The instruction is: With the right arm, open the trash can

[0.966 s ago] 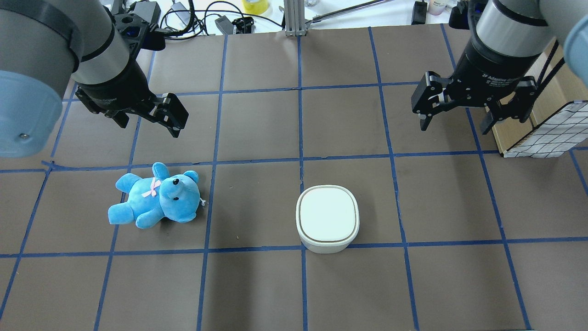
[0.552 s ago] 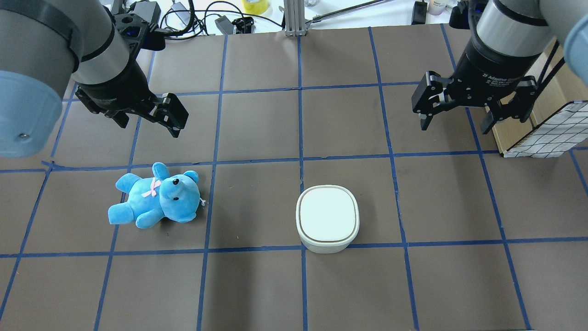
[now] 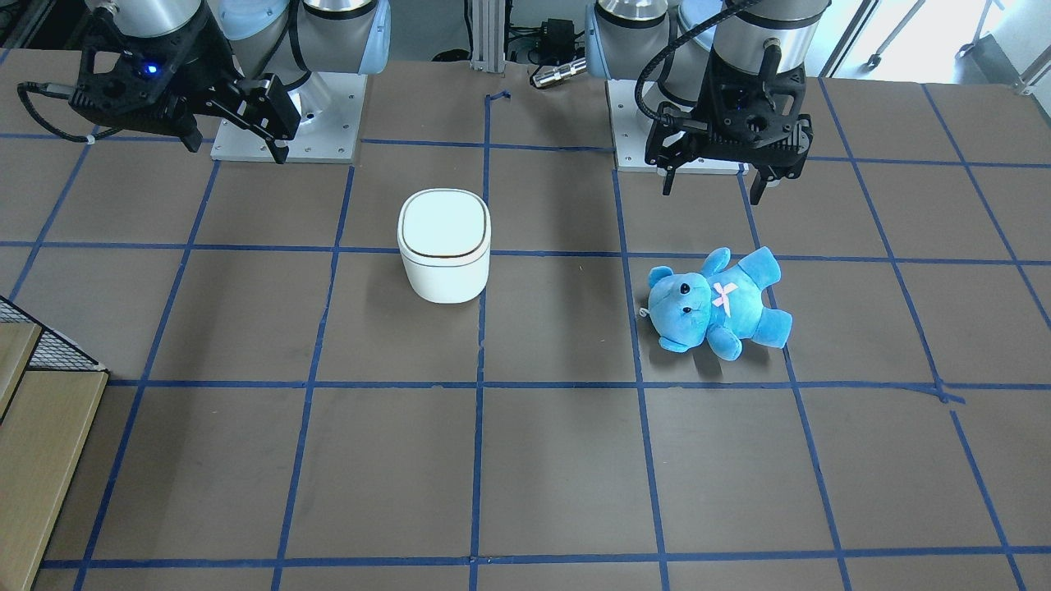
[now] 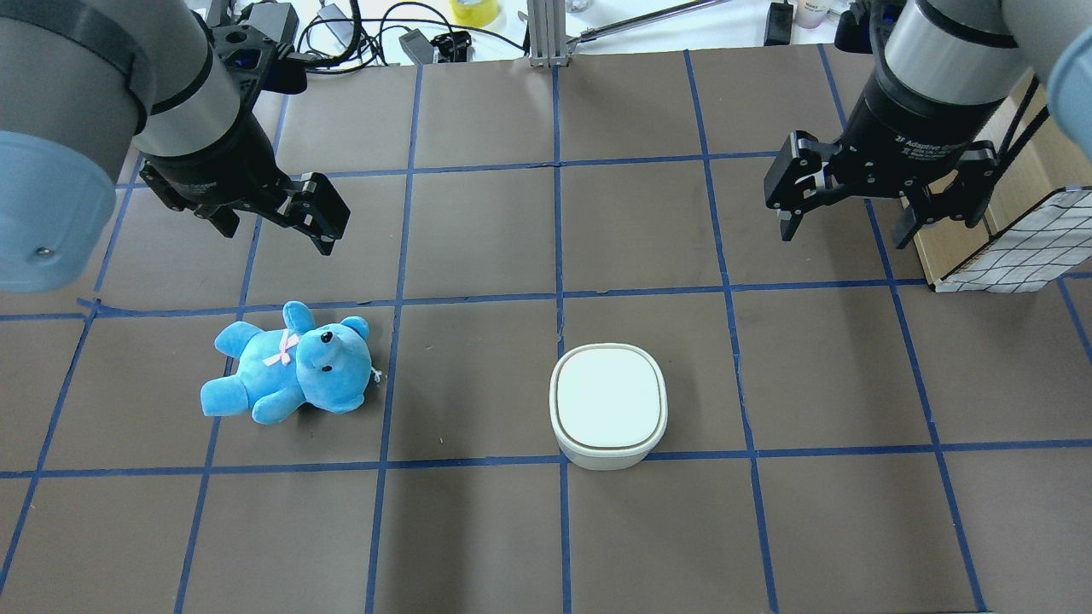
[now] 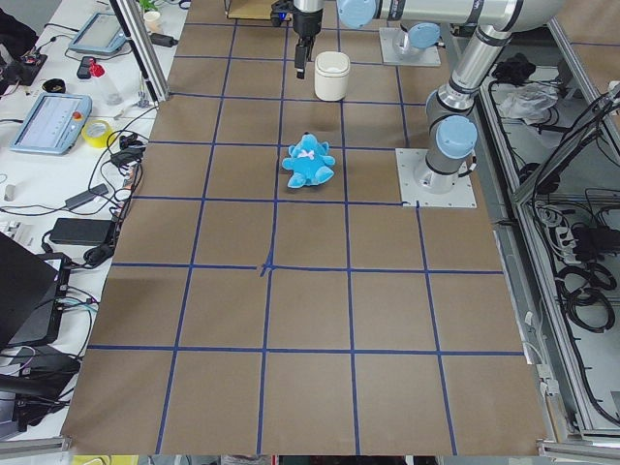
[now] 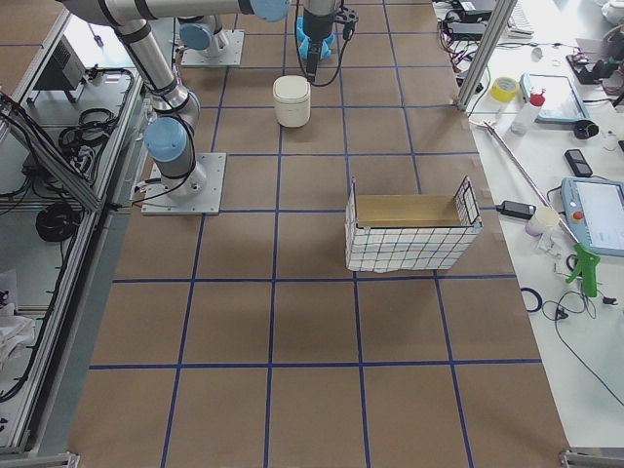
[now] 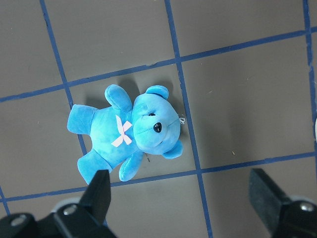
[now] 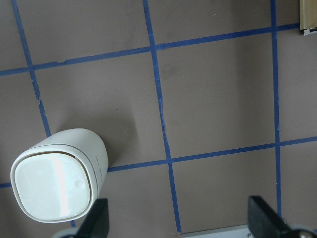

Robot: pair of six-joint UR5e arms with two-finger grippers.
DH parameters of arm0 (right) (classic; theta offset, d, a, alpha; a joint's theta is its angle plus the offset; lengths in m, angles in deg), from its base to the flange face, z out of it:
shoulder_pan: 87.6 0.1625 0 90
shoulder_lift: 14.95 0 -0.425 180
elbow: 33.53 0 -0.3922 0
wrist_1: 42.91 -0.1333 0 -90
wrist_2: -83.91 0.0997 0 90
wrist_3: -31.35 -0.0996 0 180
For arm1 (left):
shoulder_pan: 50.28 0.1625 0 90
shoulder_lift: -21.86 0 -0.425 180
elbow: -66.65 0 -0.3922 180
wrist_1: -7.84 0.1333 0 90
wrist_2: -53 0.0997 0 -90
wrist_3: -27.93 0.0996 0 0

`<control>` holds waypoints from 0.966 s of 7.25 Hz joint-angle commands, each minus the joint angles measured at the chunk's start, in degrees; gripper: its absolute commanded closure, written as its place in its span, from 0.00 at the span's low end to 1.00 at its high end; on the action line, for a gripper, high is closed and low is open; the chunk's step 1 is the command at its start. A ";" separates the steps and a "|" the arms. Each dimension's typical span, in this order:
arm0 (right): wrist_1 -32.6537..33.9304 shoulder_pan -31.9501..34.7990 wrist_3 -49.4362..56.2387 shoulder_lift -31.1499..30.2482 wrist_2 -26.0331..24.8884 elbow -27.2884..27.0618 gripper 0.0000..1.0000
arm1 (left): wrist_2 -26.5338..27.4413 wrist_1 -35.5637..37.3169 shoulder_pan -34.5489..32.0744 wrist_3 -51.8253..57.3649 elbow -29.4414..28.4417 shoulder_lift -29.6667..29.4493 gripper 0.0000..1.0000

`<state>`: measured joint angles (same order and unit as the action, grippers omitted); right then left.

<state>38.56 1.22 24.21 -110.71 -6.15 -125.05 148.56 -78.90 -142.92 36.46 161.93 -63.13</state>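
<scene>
Left gripper [image 4: 278,239], right gripper [image 4: 843,240]: jaws apart

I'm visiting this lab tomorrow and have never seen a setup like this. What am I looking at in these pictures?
This is a robot with two metal arms at a brown table marked with blue tape squares. Each arm ends in a black two-finger gripper: the left gripper and the right gripper. Both are open, hold nothing and hang above the table. One picture looks down from behind the robot, one faces it from across the table, two look along the table from its ends, and two come from cameras on the wrists. On the table stand a small white trash can, lid closed, and a wire-sided box; a blue teddy bear lies face up. The left wrist camera sees the bear, the right one the can.
</scene>
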 commanded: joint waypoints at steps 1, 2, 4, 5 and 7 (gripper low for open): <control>-0.08 0.13 -0.16 -0.12 0.06 -0.32 0.00 | -0.02 0.00 0.00 0.00 0.00 0.00 0.00; -0.08 0.04 -0.07 -0.13 0.06 -0.32 0.00 | -0.02 0.00 0.00 0.00 0.00 0.00 0.00; -0.16 0.13 -0.16 -0.13 0.06 -0.32 0.00 | -0.02 0.00 0.00 0.00 0.00 0.00 0.00; -0.16 0.13 -0.25 -0.13 0.14 -0.41 0.00 | -0.02 0.00 0.00 0.00 0.00 0.00 0.00; -0.16 0.21 -0.68 -0.13 0.49 -0.41 0.00 | -0.02 0.00 0.00 0.00 0.00 0.00 0.00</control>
<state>38.40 1.36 23.88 -110.84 -5.94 -125.42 148.53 -78.90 -142.91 36.46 161.93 -63.13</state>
